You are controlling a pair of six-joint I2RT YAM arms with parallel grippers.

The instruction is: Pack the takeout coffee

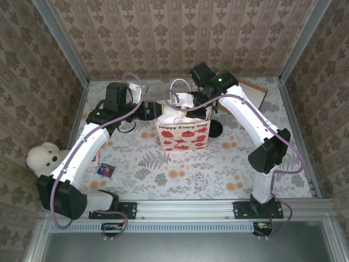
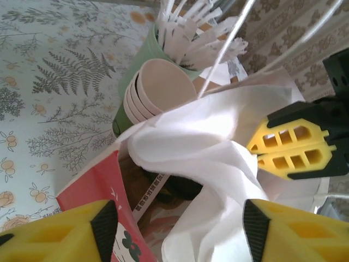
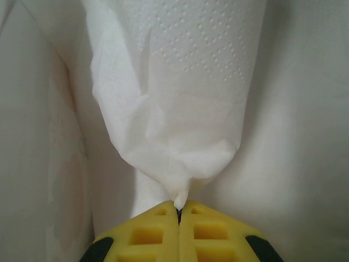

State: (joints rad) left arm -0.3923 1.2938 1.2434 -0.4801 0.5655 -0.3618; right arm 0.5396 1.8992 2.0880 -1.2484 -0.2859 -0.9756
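White gift bag (image 1: 183, 136) with red print, white tissue (image 3: 174, 82), yellow fingers (image 3: 147, 236), pale floral tablecloth (image 1: 218, 169).

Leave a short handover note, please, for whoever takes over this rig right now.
Left gripper: jaws open, at the mouth of the gift bag.
Right gripper: jaws shut on the white tissue paper in the bag.
Takeout coffee cup: outside the bag, nested on a stack, beside the cup of wrapped sticks.
Done: tissue in the bag.
Left: grasp the cup and set it inside.
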